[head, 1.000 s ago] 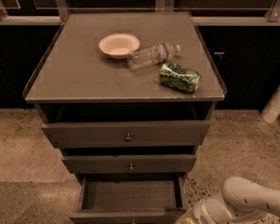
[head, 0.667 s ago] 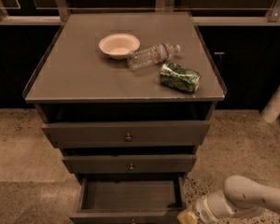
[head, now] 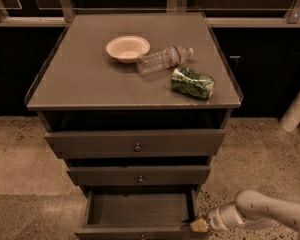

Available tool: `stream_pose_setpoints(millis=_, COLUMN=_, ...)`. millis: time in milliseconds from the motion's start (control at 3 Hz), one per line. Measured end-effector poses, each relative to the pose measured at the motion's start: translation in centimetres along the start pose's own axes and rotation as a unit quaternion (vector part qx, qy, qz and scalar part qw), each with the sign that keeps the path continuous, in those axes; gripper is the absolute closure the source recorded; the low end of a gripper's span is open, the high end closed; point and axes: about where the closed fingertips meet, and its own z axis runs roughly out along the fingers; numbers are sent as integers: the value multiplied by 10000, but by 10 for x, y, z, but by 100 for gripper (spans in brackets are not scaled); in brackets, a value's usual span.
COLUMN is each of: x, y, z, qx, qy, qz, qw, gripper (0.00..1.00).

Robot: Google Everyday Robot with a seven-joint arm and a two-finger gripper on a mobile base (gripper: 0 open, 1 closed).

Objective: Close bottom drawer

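While the bottom drawer (head: 139, 210) stands pulled out at the foot of the desk (head: 80, 79), the gripper (head: 199, 226) sits low at its front right corner, seemingly touching it; whether it is spread or pressed together I cannot tell.

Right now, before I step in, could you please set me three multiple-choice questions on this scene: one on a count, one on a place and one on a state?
1. How many objects lie on the cabinet top?
A one
B three
C five

2. Where is the gripper?
A over the cabinet top
B out of sight
C beside the right front corner of the bottom drawer

3. The bottom drawer is:
A pulled out
B shut flush
C removed altogether

Answers:
1 B: a bowl, a bottle and a green can lie there.
2 C: the gripper sits low on the right, by that corner.
3 A: the drawer's interior is exposed.
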Motion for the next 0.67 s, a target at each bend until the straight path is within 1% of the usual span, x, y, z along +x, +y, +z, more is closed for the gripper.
stream_pose_setpoints(millis=333, x=9, y=-21, z=32, qx=-251, qy=184, qz=384, qw=9988, gripper=100)
stream_pose_setpoints(millis=667, x=11, y=-23, z=37, qx=-283, qy=181, qz=402, qw=9986, gripper=100)
